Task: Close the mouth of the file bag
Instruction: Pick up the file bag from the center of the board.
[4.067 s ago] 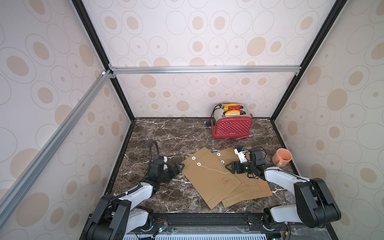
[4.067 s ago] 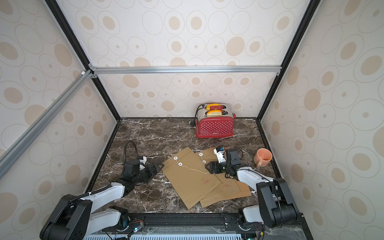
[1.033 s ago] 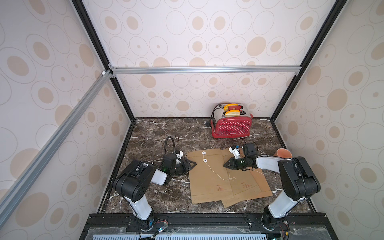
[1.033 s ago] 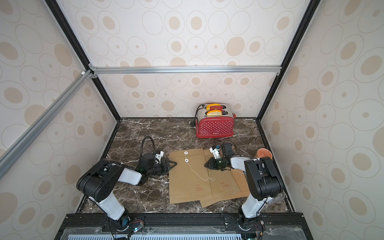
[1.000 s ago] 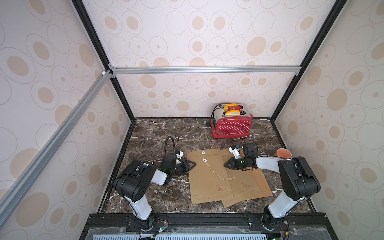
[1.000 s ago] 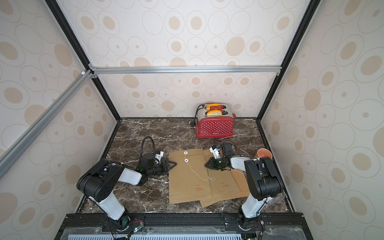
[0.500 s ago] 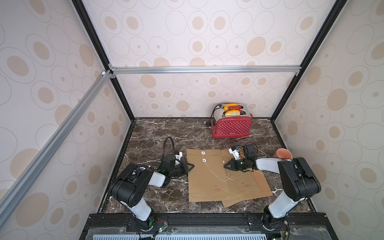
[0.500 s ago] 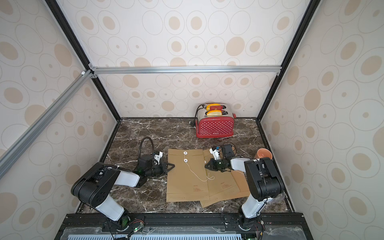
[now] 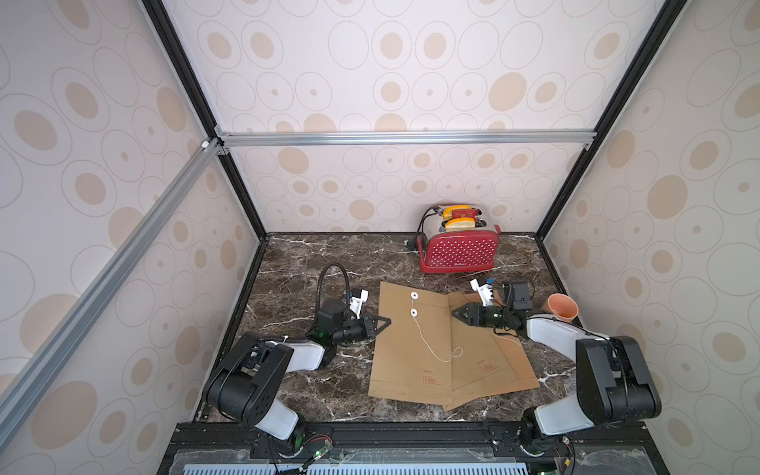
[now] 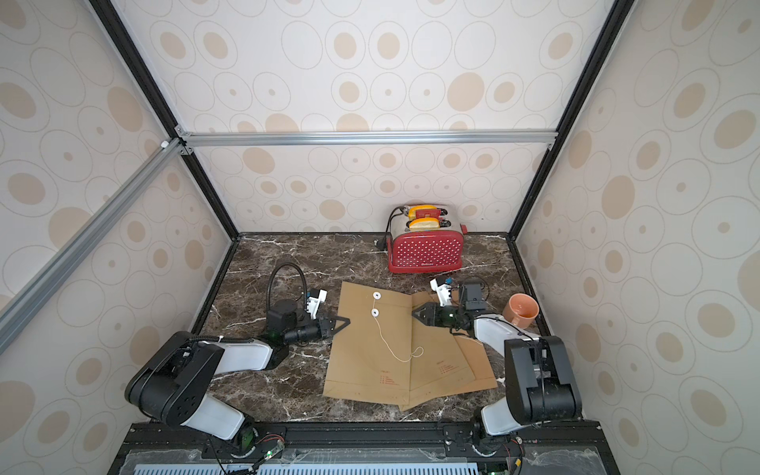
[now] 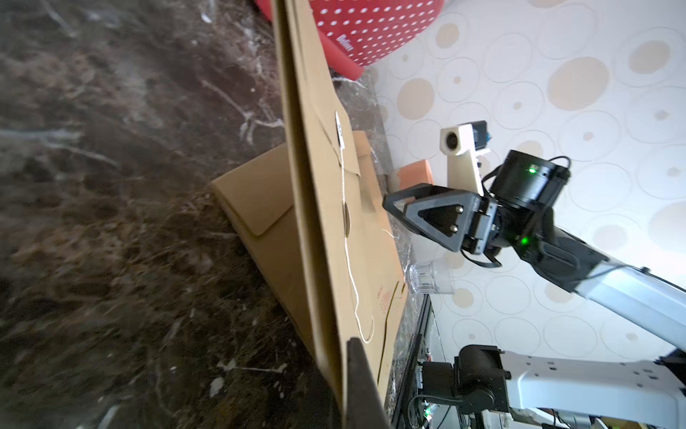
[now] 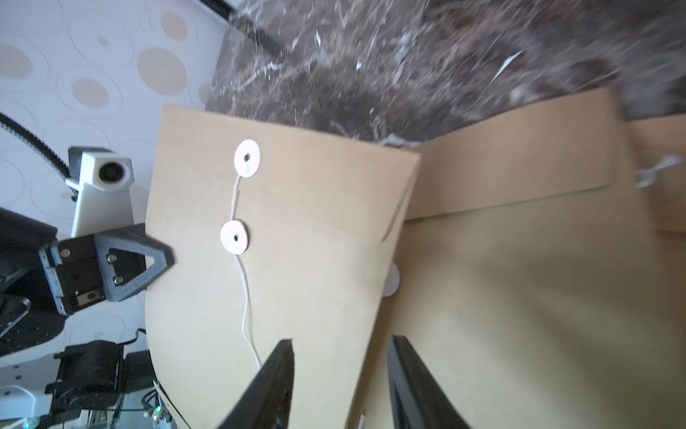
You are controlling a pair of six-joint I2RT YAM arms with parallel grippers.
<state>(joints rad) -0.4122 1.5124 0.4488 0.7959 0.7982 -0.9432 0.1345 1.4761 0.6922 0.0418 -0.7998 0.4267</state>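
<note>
2 pincers are working: the left pincer (image 9: 385, 320) is clamping the near edge of the file bag (image 9: 411, 366), the right pincer (image 9: 455, 313) is hovering, jaws apart, at the opposite edge; the bag is tilted between them, held up off the surface (image 9: 296, 265).

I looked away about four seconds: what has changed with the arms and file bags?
The top file bag has swung from diagonal to square with the table's front edge. The left end effector reached in and shut on its left edge; the right end effector has opened by its right edge. The loose string has moved with the top bag. Unchanged: lower file bags, toaster, cup.
</note>
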